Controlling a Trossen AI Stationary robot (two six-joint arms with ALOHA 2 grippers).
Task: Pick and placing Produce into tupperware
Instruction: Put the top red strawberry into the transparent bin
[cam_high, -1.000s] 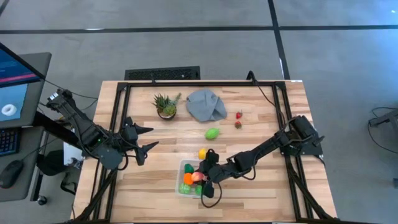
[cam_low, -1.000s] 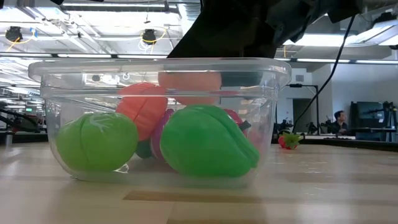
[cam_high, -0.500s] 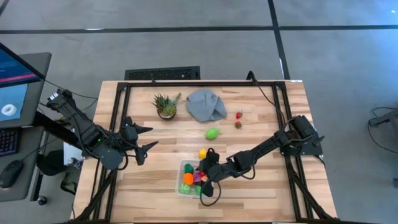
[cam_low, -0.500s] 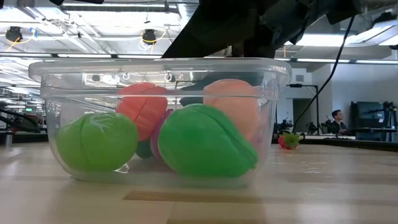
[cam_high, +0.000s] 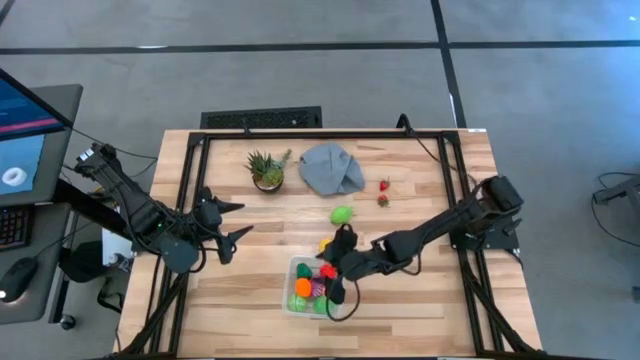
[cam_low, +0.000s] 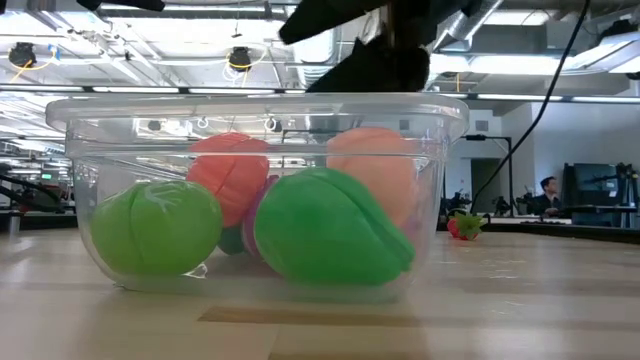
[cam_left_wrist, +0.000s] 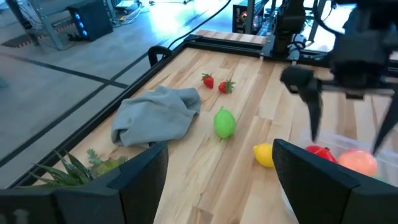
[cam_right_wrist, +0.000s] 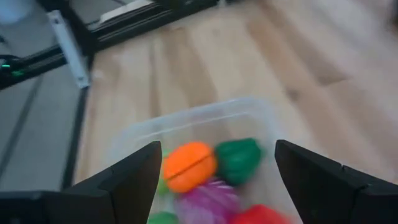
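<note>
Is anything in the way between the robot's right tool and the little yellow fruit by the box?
Nothing visible blocks it. The right tool, open and empty, hangs above the tupperware. The yellow fruit lies on bare wood just outside the tupperware's far wall, with the green fruit farther off.
</note>
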